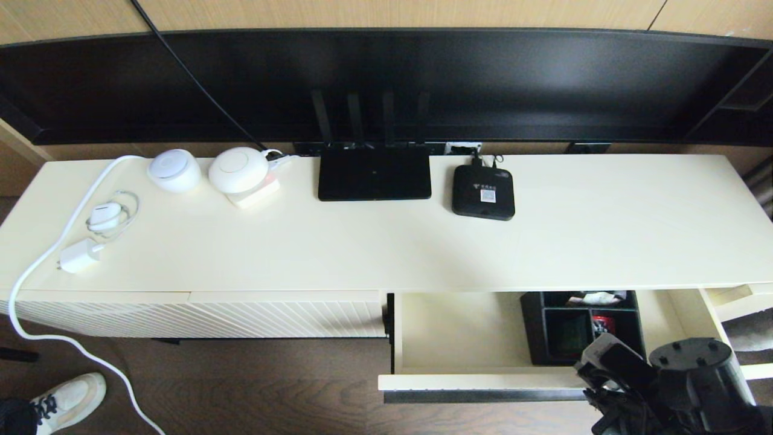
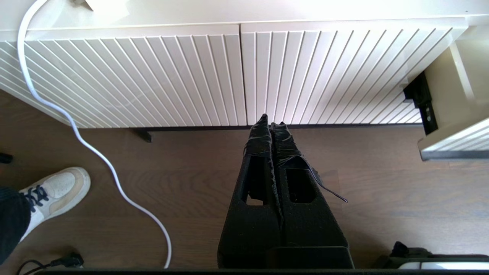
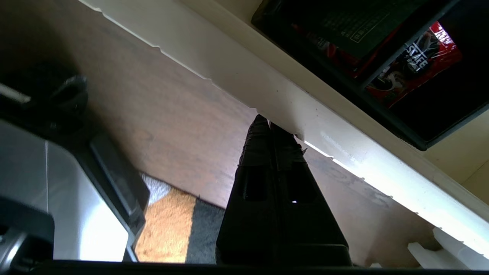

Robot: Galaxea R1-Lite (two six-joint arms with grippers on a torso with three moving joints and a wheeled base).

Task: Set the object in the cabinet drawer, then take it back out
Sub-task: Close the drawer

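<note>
The cabinet drawer [image 1: 483,380] is pulled out at the lower right of the cream cabinet, its dark handle strip [image 1: 483,396] along the front. The black organizer box [image 1: 583,329] sits inside it toward the right, with red and white items in its compartments. The box [image 3: 420,110] also shows in the right wrist view, past the drawer front [image 3: 344,141]. My right gripper [image 3: 269,124] is shut and empty, its tips just under the front's lower edge. My right arm [image 1: 676,386] stands before the drawer's right end. My left gripper [image 2: 271,120] hangs shut over the floor.
On the cabinet top stand a flat router [image 1: 374,174], a small set-top box [image 1: 483,192], two white round devices [image 1: 175,170], and a charger [image 1: 78,257]; a separate white cable trails to the floor. Closed ribbed panels [image 1: 199,317] lie left of the drawer. A person's shoe [image 1: 69,399] is at the lower left.
</note>
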